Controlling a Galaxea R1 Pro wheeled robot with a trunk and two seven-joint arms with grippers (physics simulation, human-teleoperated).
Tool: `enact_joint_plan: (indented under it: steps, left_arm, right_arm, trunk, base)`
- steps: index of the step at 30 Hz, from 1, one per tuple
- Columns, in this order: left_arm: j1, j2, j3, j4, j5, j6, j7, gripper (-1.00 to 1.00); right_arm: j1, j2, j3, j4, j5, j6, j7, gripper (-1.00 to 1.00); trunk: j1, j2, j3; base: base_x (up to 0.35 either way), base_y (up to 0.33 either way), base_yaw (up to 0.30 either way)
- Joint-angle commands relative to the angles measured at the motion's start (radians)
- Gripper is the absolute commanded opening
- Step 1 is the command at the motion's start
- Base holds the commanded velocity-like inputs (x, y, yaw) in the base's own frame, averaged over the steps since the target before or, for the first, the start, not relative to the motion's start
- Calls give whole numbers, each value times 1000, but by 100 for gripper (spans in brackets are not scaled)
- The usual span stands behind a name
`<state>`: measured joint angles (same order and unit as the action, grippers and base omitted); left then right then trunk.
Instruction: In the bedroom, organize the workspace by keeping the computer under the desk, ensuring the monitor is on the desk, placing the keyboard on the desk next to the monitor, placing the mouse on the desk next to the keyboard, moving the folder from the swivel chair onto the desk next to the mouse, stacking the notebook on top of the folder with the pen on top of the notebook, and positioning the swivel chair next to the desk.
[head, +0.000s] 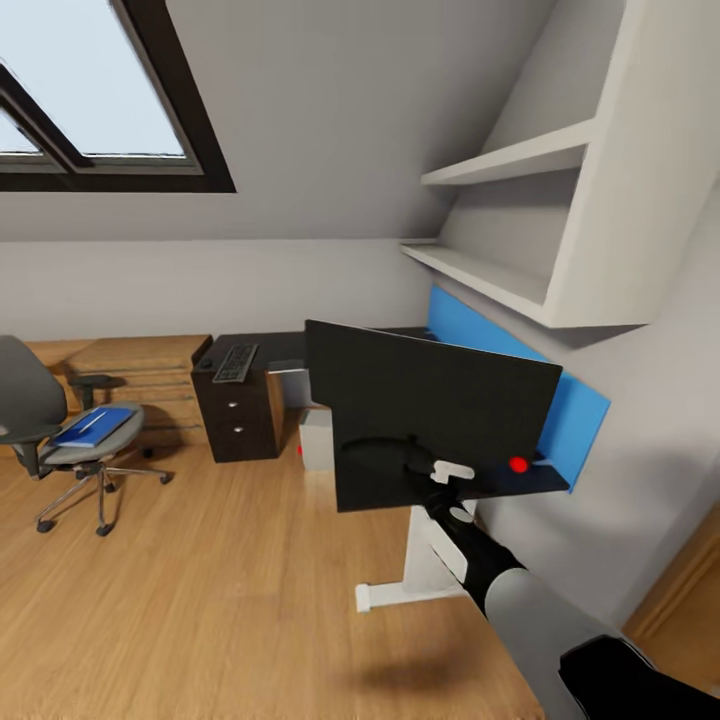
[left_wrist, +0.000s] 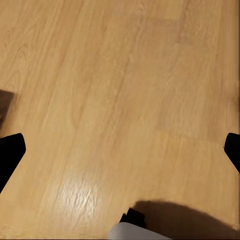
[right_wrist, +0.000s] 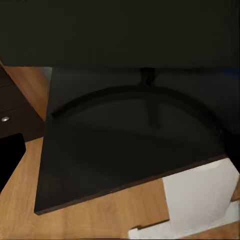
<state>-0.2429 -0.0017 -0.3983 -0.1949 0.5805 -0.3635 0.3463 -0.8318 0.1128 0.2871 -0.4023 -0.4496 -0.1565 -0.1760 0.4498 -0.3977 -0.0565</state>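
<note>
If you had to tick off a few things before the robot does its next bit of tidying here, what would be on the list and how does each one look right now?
1. Monitor on the desk: ok, its stand sits on the black top.
2. Keyboard beside the monitor: not ok, it lies on the dark drawer cabinet.
3. Folder on the desk: not ok, it lies on the swivel chair.
4. Chair next to the desk: not ok, it stands across the room.
5. Computer under the desk: cannot tell, the monitor hides most of it.
6. Right gripper free of the monitor: cannot tell.
</note>
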Motion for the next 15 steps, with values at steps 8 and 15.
enact_joint_plan:
  steps: [8,15]
  left_arm:
    - [-1,0,-8,0,6,-3,7,100]
    - [-1,0,-8,0,6,-3,7,100]
  right_arm:
    - [-1,-47,8,1,-177,-3,-4,100]
    - [-1,-96,7,30,-403,-4,-1,100]
  trunk:
    - [0,-2,-2]
    - [0,-2,-2]
  base:
    - [-138,-119,0]
    - [-18,-15,0]
